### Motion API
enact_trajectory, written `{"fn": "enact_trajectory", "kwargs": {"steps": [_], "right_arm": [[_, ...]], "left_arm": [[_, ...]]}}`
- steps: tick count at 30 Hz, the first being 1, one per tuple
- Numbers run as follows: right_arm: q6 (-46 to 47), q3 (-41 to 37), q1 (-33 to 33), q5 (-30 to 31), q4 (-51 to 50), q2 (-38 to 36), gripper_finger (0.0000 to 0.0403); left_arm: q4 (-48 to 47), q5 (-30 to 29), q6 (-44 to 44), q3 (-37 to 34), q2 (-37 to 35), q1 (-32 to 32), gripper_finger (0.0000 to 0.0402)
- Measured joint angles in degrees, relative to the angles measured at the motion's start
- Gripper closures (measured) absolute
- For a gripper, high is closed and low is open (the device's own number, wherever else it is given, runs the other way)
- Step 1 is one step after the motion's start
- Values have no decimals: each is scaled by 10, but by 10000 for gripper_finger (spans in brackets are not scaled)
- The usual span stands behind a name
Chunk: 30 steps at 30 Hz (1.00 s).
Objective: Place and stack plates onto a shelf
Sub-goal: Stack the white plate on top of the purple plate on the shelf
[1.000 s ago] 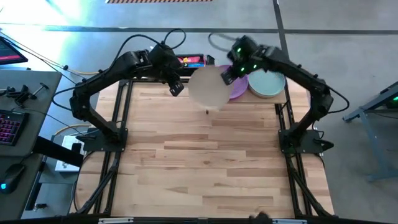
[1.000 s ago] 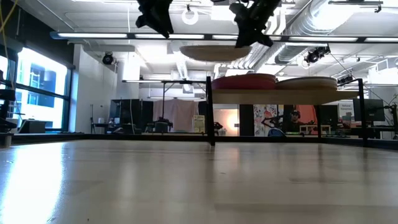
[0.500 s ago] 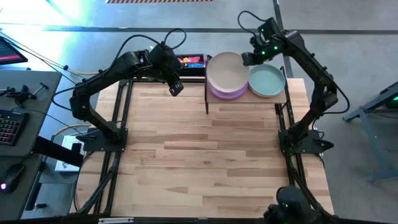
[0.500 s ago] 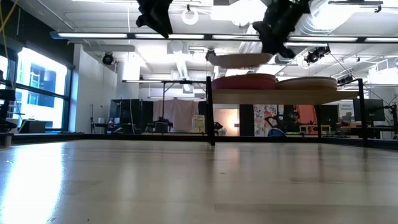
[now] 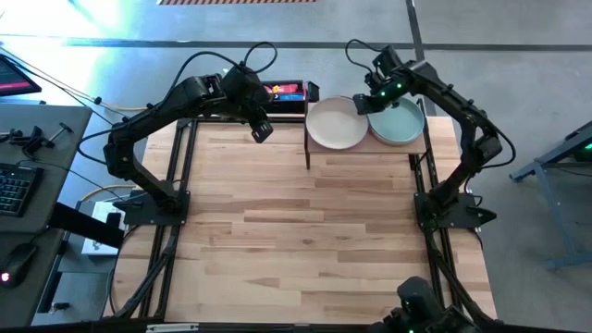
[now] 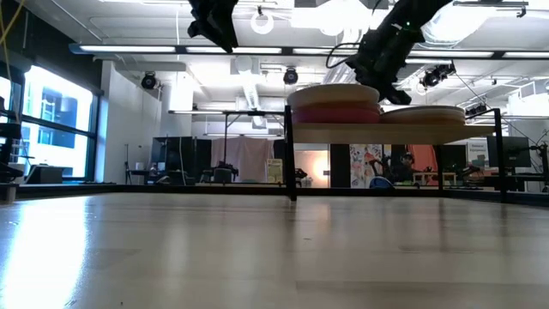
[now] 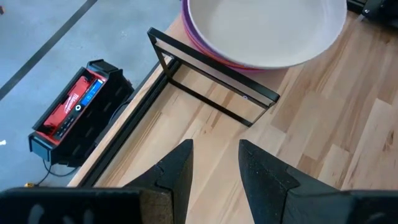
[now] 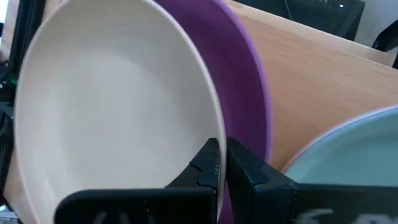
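A cream-white plate (image 5: 336,124) lies on a purple plate (image 8: 252,93) at the left end of the shelf (image 5: 368,148). A pale teal plate (image 5: 398,122) tops the stack on the shelf's right half. My right gripper (image 5: 368,100) is at the cream plate's far right rim, shut on it. In the low view the cream plate (image 6: 333,93) sits level on the plate under it (image 6: 336,113). My left gripper (image 5: 262,129) hangs open above the table, left of the shelf, with nothing between its fingers (image 7: 180,165). My right gripper pinches the cream plate's rim (image 8: 213,127) between its two fingers (image 8: 205,163), at the plate's far right side. The fingers slant down from the far right and lie across the rim. The plate rests on the purple plate, about level.
A red-and-black box (image 7: 71,109) lies on the floor beyond the table's far edge, left of the shelf. The shelf's black posts (image 6: 290,154) stand on the slatted tabletop (image 5: 305,231). A desk with keyboards (image 5: 18,185) stands off the table's left side.
My right gripper has carried the cream plate from above the table at the shelf's near left corner toward the far edge and the right, then down. The plate now lies on the purple plate, no longer hanging clear above it. The gripper has stayed shut.
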Motion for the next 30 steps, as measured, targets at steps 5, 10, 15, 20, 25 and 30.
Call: {"fn": "enact_trajectory", "kwargs": {"steps": [5, 10, 15, 20, 25, 30], "right_arm": [[2, -2, -2, 25, 15, 0, 402], [15, -2, -8, 25, 25, 0, 402], [15, -2, -8, 38, 26, 0, 402], [13, -2, -3, 39, 29, 0, 403], [1, -2, 7, 45, 31, 0, 399], [0, -2, 10, 56, 31, 0, 360]], "left_arm": [[0, 0, 0, 0, 0, 0, 286], [1, 0, -2, -1, 0, 0, 286], [1, 0, -2, -13, 1, 0, 286], [0, 0, -11, -24, 1, 0, 286], [0, 0, -11, -24, 1, 0, 286], [0, 0, -11, -24, 1, 0, 286]]}}
